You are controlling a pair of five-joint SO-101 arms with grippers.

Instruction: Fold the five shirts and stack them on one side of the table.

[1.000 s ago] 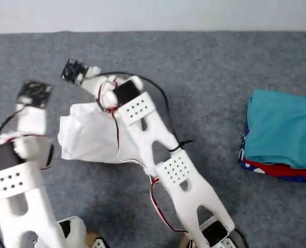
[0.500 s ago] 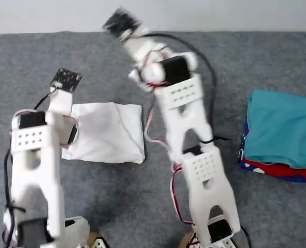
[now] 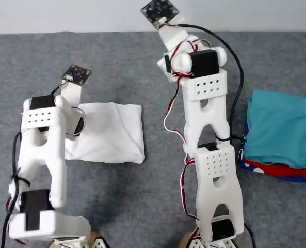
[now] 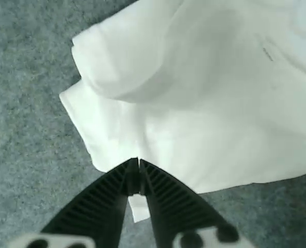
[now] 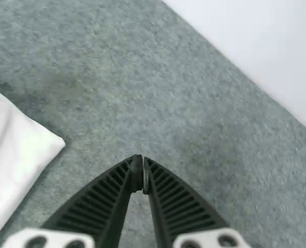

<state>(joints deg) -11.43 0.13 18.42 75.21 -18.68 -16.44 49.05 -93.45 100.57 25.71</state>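
Note:
A white shirt (image 3: 111, 134) lies folded into a flat rectangle on the grey table surface (image 3: 142, 206), left of the middle. In the left wrist view my left gripper (image 4: 138, 168) is shut, its tips just over the edge of the white shirt (image 4: 204, 93), and nothing shows between the fingers. My right gripper (image 5: 141, 165) is also shut and holds nothing. It hangs above bare grey surface near the back wall, with the white shirt's corner (image 5: 13, 160) off to one side. At the right edge sits a stack with a teal shirt (image 3: 284, 126) on top.
Under the teal shirt lie a red one (image 3: 276, 169) and a blue one, all folded. The right arm (image 3: 209, 134) stands tall between the white shirt and the stack. A pale wall (image 5: 256, 46) borders the table's far edge.
The right arm has swung off the white shirt toward the back middle and risen. The left arm has moved in over the shirt's left edge. The shirt has hardly changed from its flat fold.

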